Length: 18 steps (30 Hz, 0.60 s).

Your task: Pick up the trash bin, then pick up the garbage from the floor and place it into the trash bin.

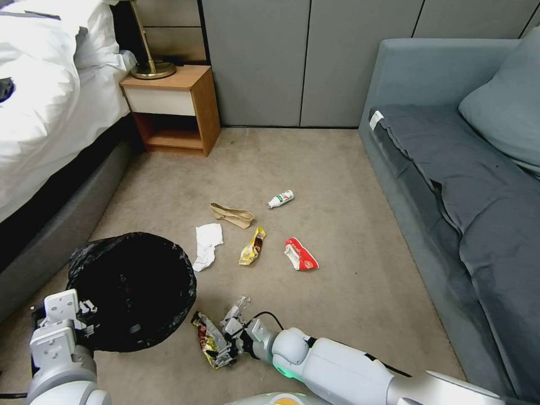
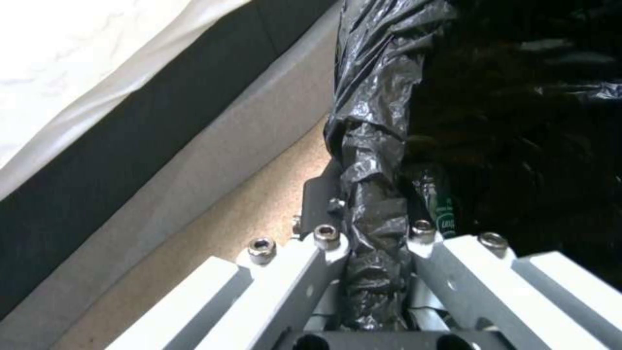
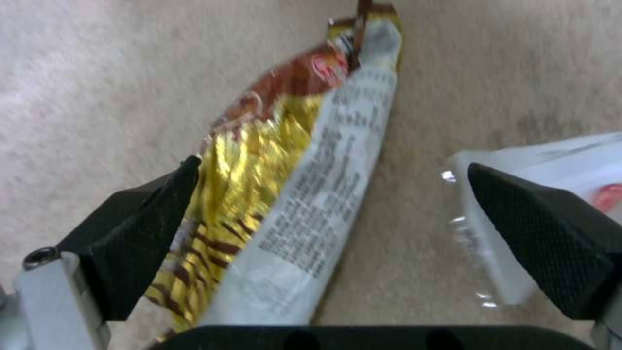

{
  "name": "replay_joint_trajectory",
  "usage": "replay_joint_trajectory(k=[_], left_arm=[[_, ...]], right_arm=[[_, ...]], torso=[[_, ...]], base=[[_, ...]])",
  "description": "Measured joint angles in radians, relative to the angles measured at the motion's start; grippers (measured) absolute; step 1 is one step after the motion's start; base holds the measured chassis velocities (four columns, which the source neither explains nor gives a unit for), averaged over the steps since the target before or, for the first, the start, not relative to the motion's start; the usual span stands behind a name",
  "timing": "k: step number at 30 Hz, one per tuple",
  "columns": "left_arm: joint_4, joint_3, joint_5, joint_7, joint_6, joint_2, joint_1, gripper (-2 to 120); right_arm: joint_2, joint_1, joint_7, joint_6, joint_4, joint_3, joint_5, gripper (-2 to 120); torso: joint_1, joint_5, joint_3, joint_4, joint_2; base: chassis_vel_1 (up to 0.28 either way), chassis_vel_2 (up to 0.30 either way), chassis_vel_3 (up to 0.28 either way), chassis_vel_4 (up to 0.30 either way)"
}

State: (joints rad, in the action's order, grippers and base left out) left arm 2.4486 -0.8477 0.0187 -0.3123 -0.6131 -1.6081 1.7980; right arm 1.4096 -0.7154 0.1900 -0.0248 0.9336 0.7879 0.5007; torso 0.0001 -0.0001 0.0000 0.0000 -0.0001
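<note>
Below, the left pincer pinches the bin rim; the right pincer straddles a gold wrapper, spread, beside clear plastic.

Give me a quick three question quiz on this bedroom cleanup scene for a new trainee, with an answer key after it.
1. True or false: the left gripper is shut on the bag-covered rim of the trash bin.
2. Which item lies between the open fingers of the right gripper? A) red wrapper B) gold snack wrapper C) small bottle
3. Fill in: the crumpled brown paper bag lies on the ____.

Key: 1 true; 2 B; 3 carpet.
</note>
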Motion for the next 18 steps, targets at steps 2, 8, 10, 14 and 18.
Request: replay_joint_trajectory(k=[2, 8, 10, 14, 18], left_arm=[[-0.002, 0.002, -0.002, 0.0, 0.002, 0.0, 0.0, 1], [-0.008, 0.012, -0.012, 0.001, 0.004, 0.0, -0.003, 1], [-0.009, 0.014, -0.015, 0.001, 0.005, 0.0, -0.003, 1], [-0.009, 0.018, -0.019, 0.001, 0.006, 0.0, -0.003, 1], [-0.008, 0.018, -0.02, 0.001, 0.006, 0.0, 0.001, 1]], right_arm=[[0.005, 0.0, 0.004, -0.004, -0.012, -0.001, -0.003, 100], [0.013, 0.002, 0.022, -0.012, -0.029, 0.0, -0.017, 100], [0.015, 0.004, 0.026, -0.014, -0.03, 0.001, -0.02, 100], [0.025, 0.008, 0.038, -0.022, -0.038, 0.006, -0.027, 100], [0.037, 0.008, 0.048, -0.03, -0.052, 0.012, -0.032, 100]], torso=[[0.0, 0.0001, 0.0, 0.0, 0.0], [0.0, 0.0, 0.0, 0.0, 0.0], [0.0, 0.0, 0.0, 0.0, 0.0], [0.0, 0.0, 0.0, 0.0, 0.0], [0.0, 0.0, 0.0, 0.0, 0.0]], base=[[0.0, 0.0, 0.0, 0.0], [0.0, 0.0, 0.0, 0.0], [0.0, 0.0, 0.0, 0.0], [0.0, 0.0, 0.0, 0.0], [0.0, 0.0, 0.0, 0.0]])
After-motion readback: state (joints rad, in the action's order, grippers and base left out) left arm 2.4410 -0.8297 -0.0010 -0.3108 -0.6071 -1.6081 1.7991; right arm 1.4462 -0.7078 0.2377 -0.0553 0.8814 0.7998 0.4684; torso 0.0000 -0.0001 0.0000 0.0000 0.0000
